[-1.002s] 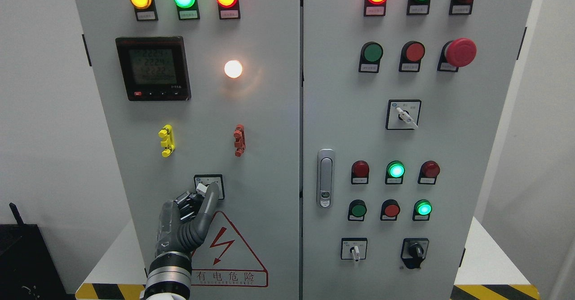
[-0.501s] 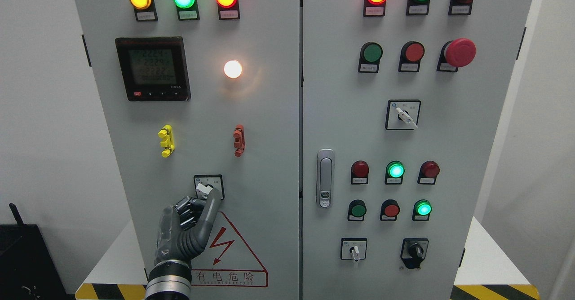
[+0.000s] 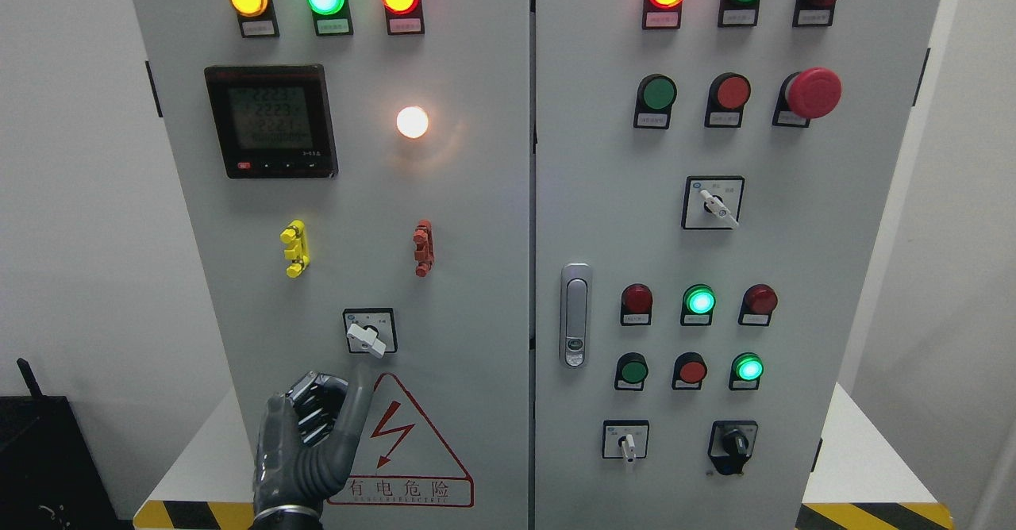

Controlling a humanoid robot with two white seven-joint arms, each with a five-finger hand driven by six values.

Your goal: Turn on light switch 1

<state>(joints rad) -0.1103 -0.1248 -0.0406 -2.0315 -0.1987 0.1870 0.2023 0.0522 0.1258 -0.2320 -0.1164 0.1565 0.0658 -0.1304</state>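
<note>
Left hand (image 3: 305,443) of mine hangs low in front of the panel (image 3: 476,220), fingers (image 3: 317,403) curled, thumb up, holding nothing. Just above it is switch 1 (image 3: 367,338), not touched, its white knob tilted down to the right. Higher up, several lamps glow.

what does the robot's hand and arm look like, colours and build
Only the left hand shows: dark grey with a smooth matte shell, fingers built of black segmented links with glints of metal at the joints. A shiny silver metal cuff rings the wrist. No cables or markings visible.
</note>
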